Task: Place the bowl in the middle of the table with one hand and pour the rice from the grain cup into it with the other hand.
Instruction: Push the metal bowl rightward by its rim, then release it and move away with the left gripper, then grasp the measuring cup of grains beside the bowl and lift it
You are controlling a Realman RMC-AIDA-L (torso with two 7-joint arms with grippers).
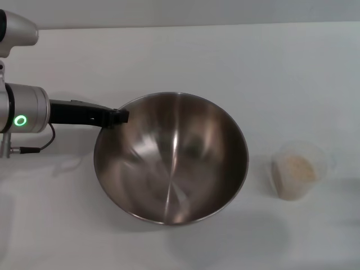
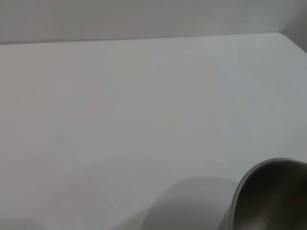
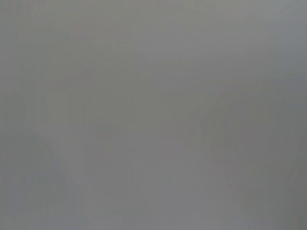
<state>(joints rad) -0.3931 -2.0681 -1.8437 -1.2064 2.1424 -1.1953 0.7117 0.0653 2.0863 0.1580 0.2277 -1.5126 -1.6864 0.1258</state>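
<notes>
The left pincer (image 1: 118,117) is gripping the rim of the bowl (image 1: 174,163), which is sitting upright on the bench (image 1: 169,56), beside the grain cup (image 1: 297,170).

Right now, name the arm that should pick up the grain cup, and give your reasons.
Right. The left gripper is on the bowl rim, so that arm is occupied. The grain cup of rice stands on the robot's right, though the right arm isn't in view.

The right wrist view is a featureless grey blur. In the left wrist view, only an edge of the shiny round stainless-steel bowl (image 2: 271,196) shows, cut off at the corner.
</notes>
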